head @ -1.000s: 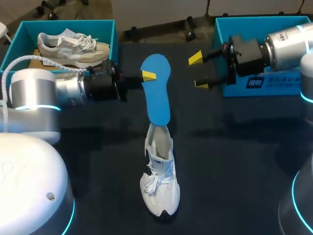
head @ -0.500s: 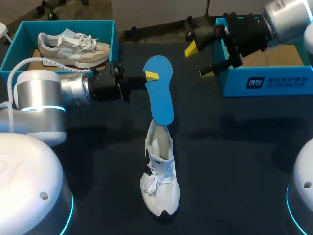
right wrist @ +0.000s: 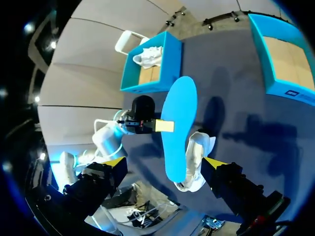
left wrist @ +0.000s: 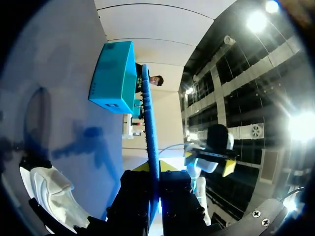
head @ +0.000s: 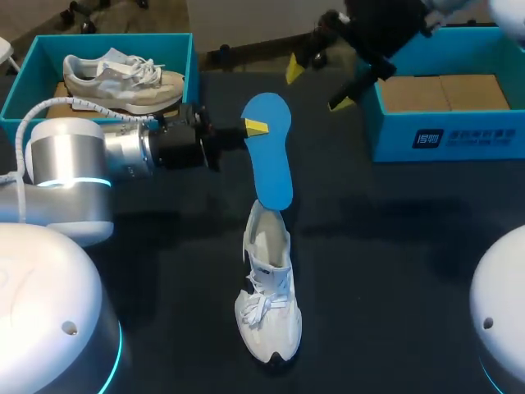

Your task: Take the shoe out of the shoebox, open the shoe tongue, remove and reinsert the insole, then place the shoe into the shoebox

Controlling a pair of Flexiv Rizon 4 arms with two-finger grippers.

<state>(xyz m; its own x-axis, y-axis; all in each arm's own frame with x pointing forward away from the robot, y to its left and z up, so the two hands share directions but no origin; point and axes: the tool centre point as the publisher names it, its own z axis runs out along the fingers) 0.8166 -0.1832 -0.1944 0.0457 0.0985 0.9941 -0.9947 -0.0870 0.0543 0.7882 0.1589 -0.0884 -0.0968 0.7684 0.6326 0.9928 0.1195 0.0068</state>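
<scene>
My left gripper (head: 256,127) is shut on one edge of the blue insole (head: 271,156), which it holds roughly flat. The insole's near end hangs at the heel opening of the white shoe (head: 267,304) standing on the dark table. In the left wrist view the insole (left wrist: 149,113) runs edge-on out from between the fingers, with the shoe (left wrist: 49,191) below it. My right gripper (head: 317,86) hovers open and empty above the far side of the table. From its wrist view, the right gripper (right wrist: 164,162) looks down on the insole (right wrist: 178,123), the shoe (right wrist: 198,160) and the left gripper (right wrist: 165,126).
A teal shoebox (head: 184,49) at the far left holds a second pale shoe (head: 123,78). Another teal shoebox (head: 435,135) at the far right shows only its cardboard floor. Dark bare tabletop lies on both sides of the shoe.
My right arm has risen and swung back toward the far edge, still open. The left gripper and insole have shifted only slightly to the right. The shoe has not moved.
</scene>
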